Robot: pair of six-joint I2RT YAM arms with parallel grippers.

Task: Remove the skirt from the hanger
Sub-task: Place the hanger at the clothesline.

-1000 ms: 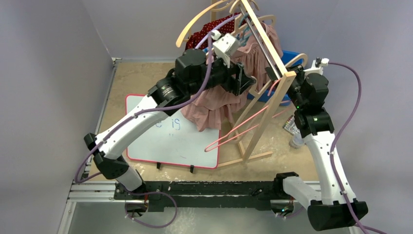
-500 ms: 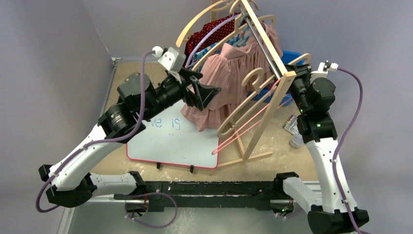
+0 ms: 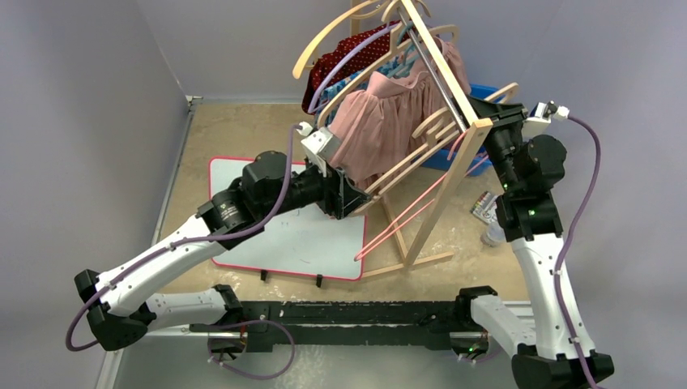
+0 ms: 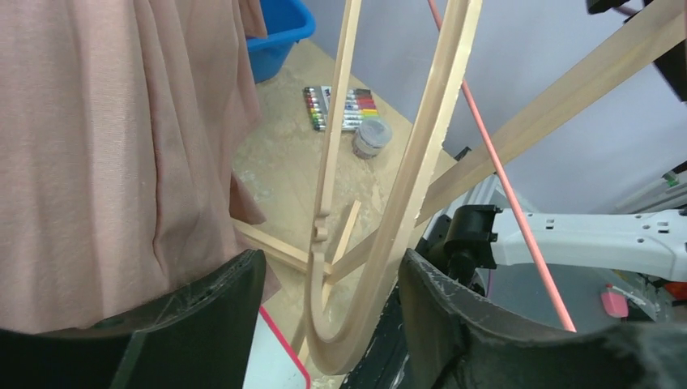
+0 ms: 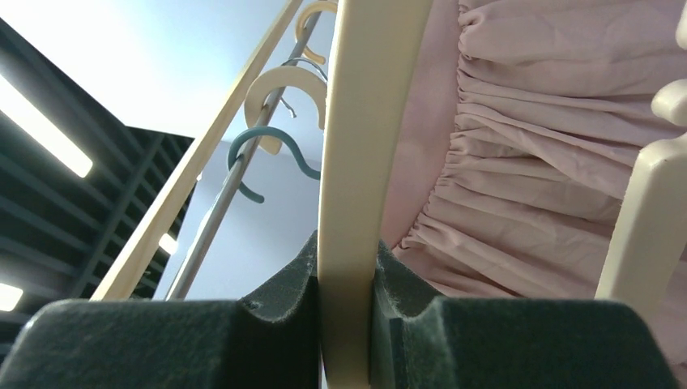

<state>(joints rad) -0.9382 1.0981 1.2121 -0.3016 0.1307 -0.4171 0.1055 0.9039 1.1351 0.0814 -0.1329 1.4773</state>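
Far centre by the slanted wooden rack (image 3: pixel 445 69), the pink gathered cloth skirt (image 5: pixel 518 121), likely light and limp, hangs behind a bare curved pale wooden hanger (image 5: pixel 348 162) clamped in the right gripper (image 5: pixel 347 259), while the left gripper (image 4: pixel 328 284) is open around that hanger's end; the skirt's hem is probably the easiest place to pinch.

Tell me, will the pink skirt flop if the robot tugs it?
Probably floppy: the pink skirt hangs in soft folds and gathers. It likely weighs little, since it drapes from a thin wooden hanger without bending it. It may slip along the smooth wood, while the right gripper clamps only a bare hanger in front of it.
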